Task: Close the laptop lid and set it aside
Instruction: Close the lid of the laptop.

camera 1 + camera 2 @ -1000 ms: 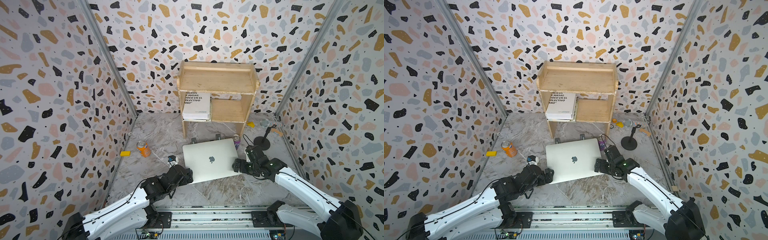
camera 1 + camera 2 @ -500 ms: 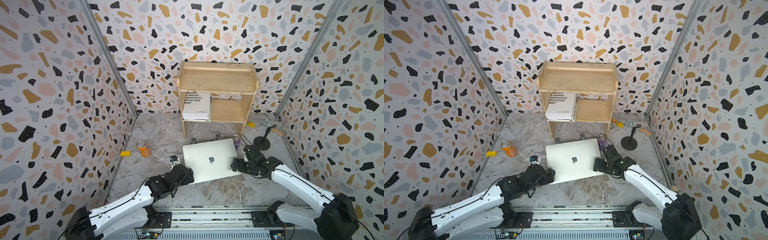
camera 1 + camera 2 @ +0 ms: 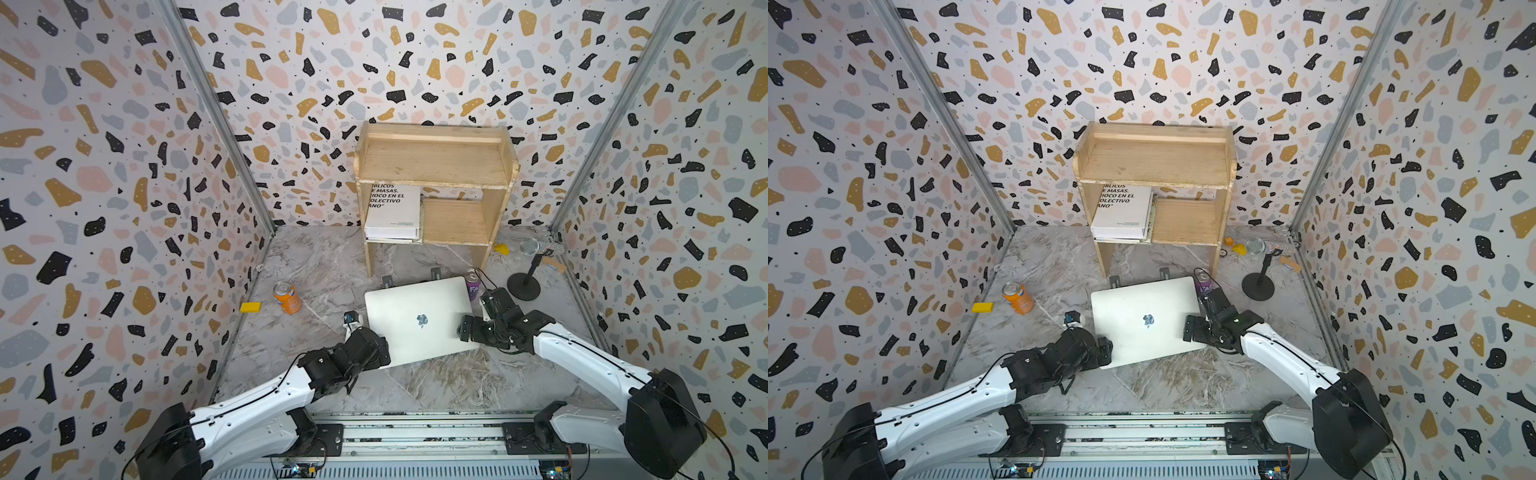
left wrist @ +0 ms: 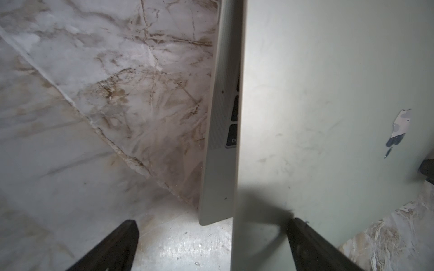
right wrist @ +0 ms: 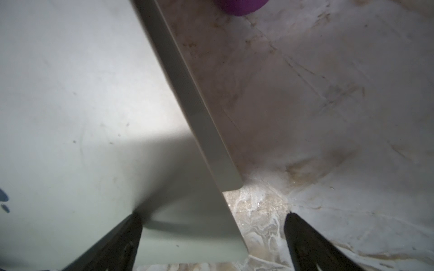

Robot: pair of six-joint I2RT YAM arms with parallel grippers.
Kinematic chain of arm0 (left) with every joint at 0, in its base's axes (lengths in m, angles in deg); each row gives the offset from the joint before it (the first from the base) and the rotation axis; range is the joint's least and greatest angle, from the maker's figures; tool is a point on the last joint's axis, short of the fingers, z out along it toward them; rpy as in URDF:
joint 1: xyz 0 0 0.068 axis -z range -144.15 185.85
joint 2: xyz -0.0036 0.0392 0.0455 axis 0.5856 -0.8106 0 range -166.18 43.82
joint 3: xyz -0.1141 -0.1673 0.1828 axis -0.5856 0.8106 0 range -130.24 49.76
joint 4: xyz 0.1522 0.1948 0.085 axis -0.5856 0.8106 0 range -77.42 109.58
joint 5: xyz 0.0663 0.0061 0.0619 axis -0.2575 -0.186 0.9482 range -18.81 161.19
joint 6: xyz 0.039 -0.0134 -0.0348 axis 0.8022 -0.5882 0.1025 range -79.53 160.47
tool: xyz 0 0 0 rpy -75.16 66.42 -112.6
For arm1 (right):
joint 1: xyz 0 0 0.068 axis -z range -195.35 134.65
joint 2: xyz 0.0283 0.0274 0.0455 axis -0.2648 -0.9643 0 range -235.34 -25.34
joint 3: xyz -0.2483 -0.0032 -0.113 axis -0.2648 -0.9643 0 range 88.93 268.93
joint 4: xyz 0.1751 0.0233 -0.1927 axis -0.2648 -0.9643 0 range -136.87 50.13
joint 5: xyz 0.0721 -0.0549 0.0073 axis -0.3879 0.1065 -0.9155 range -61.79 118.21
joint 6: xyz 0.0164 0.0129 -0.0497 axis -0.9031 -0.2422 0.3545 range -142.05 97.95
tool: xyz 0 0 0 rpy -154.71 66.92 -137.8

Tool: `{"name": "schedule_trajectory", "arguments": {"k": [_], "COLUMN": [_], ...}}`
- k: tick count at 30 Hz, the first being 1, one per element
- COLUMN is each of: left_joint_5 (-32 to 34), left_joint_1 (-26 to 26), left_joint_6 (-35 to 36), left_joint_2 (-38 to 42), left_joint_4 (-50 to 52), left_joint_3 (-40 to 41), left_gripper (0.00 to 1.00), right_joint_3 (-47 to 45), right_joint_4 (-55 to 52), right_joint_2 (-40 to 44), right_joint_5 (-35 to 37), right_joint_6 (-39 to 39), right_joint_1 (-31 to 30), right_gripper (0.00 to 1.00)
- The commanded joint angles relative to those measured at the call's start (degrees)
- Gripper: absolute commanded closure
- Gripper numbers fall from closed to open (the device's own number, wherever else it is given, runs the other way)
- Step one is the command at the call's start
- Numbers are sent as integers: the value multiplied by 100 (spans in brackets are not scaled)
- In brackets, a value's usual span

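Observation:
The silver-grey laptop (image 3: 419,320) (image 3: 1144,320) lies mid-table with its lid (image 4: 317,117) (image 5: 70,105) lowered close over the base (image 4: 218,164) (image 5: 206,131). The lid's logo side faces up. A narrow gap remains, and black keys (image 4: 233,138) show through it. My left gripper (image 3: 380,353) (image 3: 1106,349) (image 4: 212,237) stands open astride the lid's near-left corner, one finger (image 4: 305,241) over the lid's outer face. My right gripper (image 3: 467,328) (image 3: 1192,328) (image 5: 212,232) is open astride the lid's right edge, one finger (image 5: 126,234) on the lid side.
A purple can (image 3: 473,284) stands at the laptop's far right corner, by a microphone stand (image 3: 524,286). An orange can (image 3: 286,297) and yellow block (image 3: 250,306) lie left. A wooden shelf (image 3: 434,166) holding a white book (image 3: 392,212) stands behind. My left gripper's small black-and-white camera mount sits beside the lid's left edge.
Both grippers have edged slightly inward over the lid's sides and stayed open. The lid's position looks about the same.

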Motion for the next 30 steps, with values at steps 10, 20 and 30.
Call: {"name": "schedule_trajectory", "arguments": {"k": [10,20,30], "left_joint_5": [63,70,163], "left_joint_1": [1,1,1], "left_joint_6": [75,51,47], "left_joint_2": [-229,-96,210], "left_joint_4": [-169,-111,-17], "left_joint_3": [-23,10,129], "left_gripper": [0,0,0], "right_joint_3": [280,502,603], "right_joint_4": [143,226,267], "right_joint_2": [-466,-853,-1065], "right_joint_5": [-3,-7,-19], "right_joint_6": [81,103,102], "right_joint_1": [-29,-28,-30], "right_gripper": [0,0,0]}}
